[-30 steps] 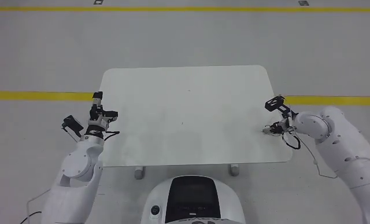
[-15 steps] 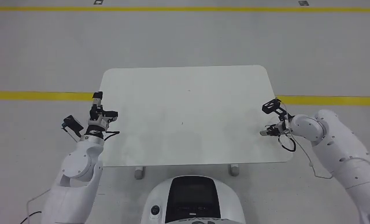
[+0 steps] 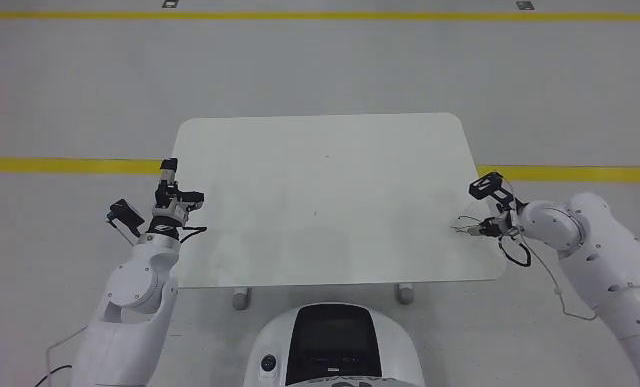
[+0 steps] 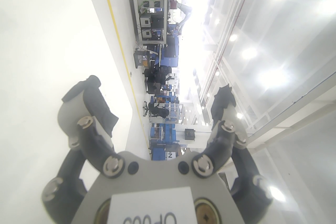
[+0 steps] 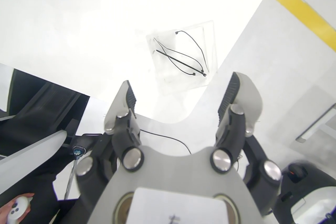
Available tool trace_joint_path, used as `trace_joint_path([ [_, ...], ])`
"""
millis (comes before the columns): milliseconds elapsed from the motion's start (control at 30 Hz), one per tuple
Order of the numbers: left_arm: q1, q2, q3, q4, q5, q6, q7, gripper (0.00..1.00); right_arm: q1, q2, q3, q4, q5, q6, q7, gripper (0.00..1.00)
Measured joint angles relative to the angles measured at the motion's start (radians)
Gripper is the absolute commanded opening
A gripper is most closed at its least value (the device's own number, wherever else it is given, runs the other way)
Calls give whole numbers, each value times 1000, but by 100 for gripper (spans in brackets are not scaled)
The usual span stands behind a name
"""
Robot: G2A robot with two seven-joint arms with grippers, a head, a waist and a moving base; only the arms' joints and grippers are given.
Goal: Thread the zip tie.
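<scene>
Several black zip ties (image 5: 183,57) lie loose in a shallow clear tray (image 5: 168,78) at the near right corner of the white table (image 3: 320,197). In the top view they are thin dark lines (image 3: 464,222). My right gripper (image 5: 181,86) hangs just off the table's right edge (image 3: 482,227), pointing at the tray, open, with nothing between its fingers. My left gripper (image 3: 168,169) is held beside the table's left edge, pointing away from me. In the left wrist view its fingers (image 4: 86,99) stand apart, open and empty.
The table's rounded corner (image 5: 173,120) lies right under the right gripper. A thin black cable (image 5: 168,137) runs below it. A person's hand holding a white controller (image 5: 15,206) shows at the edge. Yellow floor lines (image 3: 320,15) run beyond the table.
The right gripper first edged toward the table, then drew back to the right, off the edge. The left arm has not moved.
</scene>
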Motion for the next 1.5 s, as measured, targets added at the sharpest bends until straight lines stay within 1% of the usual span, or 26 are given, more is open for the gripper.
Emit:
trace_joint_path([
  [67, 0, 0, 0, 0, 0, 0, 0, 100, -3, 1, -4, -5, -7, 0, -9, 18],
  [100, 0, 0, 0, 0, 0, 0, 0, 100, -2, 2, -9, -5, -7, 0, -11, 14],
  [133, 0, 0, 0, 0, 0, 0, 0, 100, 1, 2, -13, -4, -7, 0, -12, 7],
  [200, 0, 0, 0, 0, 0, 0, 0, 100, 8, 1, -22, 1, -6, 0, -14, 0],
  [300, 0, 0, 0, 0, 0, 0, 0, 100, 24, -3, -45, 12, -4, 0, -18, 0],
  [333, 0, 0, 0, 0, 0, 0, 0, 100, 31, -4, -55, 17, -5, 0, -22, 5],
  [400, 0, 0, 0, 0, 0, 0, 0, 100, 43, -7, -71, 27, -8, 0, -30, 11],
  [533, 0, 0, 0, 0, 0, 0, 0, 100, 71, -15, -112, 61, -17, 0, -49, 13],
  [667, 0, 0, 0, 0, 0, 0, 0, 100, 102, -26, -152, 101, -16, 0, -64, 20],
  [800, 0, 0, 0, 0, 0, 0, 0, 100, 131, -39, -185, 151, 15, 0, -86, 16],
  [867, 0, 0, 0, 0, 0, 0, 0, 100, 148, -48, -202, 178, 32, 0, -92, 17],
  [1000, 0, 0, 0, 0, 0, 0, 0, 100, 177, -63, -241, 217, 31, 0, -93, 16],
  [1067, 0, 0, 0, 0, 0, 0, 0, 100, 192, -70, -258, 234, 27, 0, -89, 20],
  [1200, 0, 0, 0, 0, 0, 0, 0, 100, 214, -78, -285, 248, 29, 0, -75, 25],
  [1500, 0, 0, 0, 0, 0, 0, 0, 100, 236, -75, -334, 249, 58, 0, -68, 26],
])
